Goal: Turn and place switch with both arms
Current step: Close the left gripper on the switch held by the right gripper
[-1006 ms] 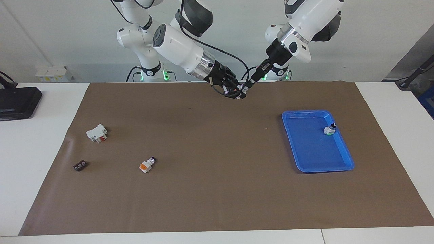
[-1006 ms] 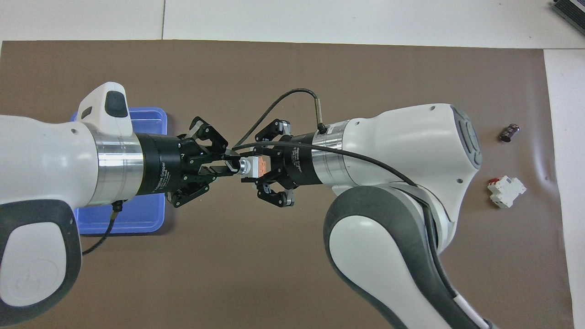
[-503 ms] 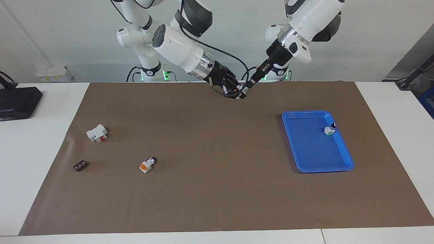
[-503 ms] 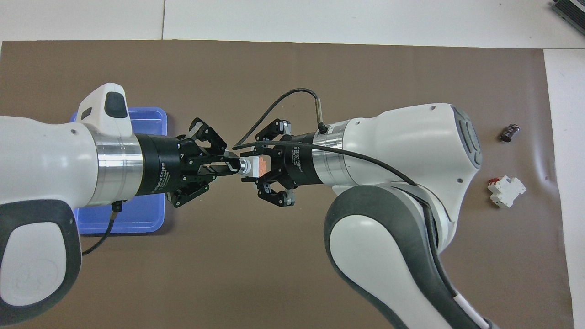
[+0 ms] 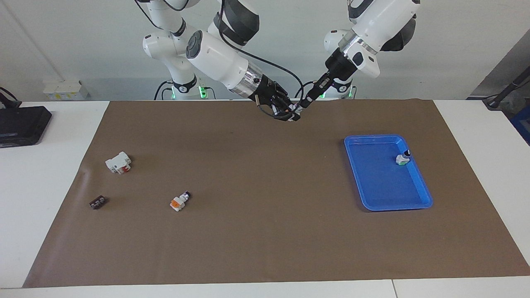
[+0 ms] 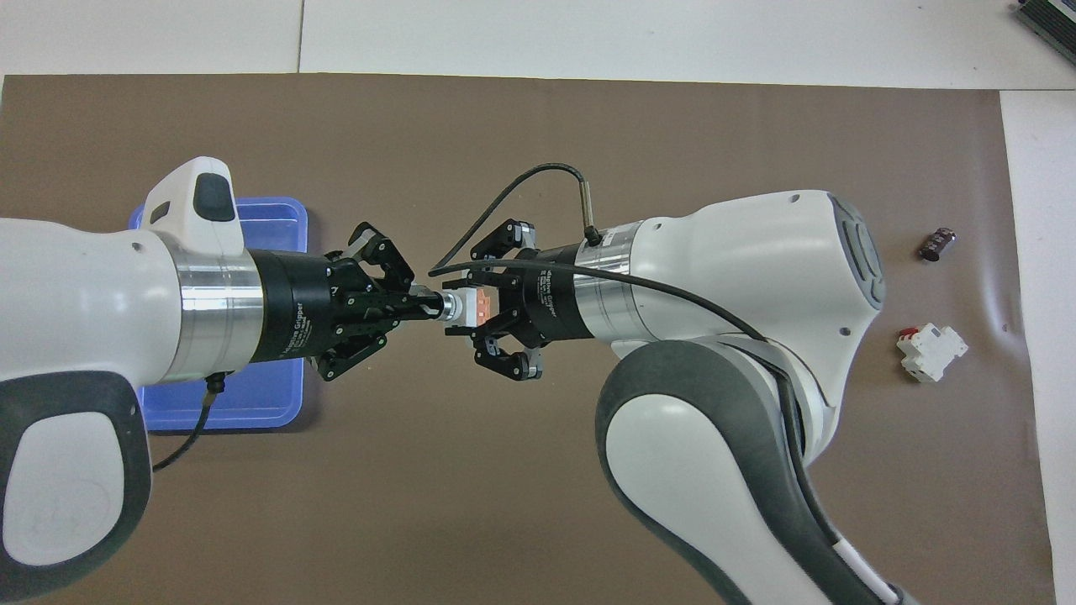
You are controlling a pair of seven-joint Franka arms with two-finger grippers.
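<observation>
Right now the handover is at its crux: up in the air over the brown mat (image 5: 265,231), at the robots' end of the surface (image 5: 54,174), the right tool (image 6: 481,309) is clamped on the orange end of the switch (image 6: 467,307), and the left tool (image 6: 420,306) has its fingertips pinched together on the black tip that sticks out toward it. Both tools meet nose to nose along one line, which I judge is so that one can take or twist the part while the other steadies it, since a small thing lying flat cannot easily be re-gripped by one arm alone. Held between two grips, the part should not drop, but a pull before the right tool lets go could wrench it loose. Toward the left arm's end, out past the left tool, lies the blue tray (image 5: 414,203), presumably where the turned part belongs; a white-and-green switch (image 5: 402,158) stands in it already. Farther out from the right tool, at that arm's end of the mat, lie a second orange switch (image 5: 179,201), a white block with a red part (image 5: 118,162) and a small dark component (image 5: 97,202), all well apart and untouched.
</observation>
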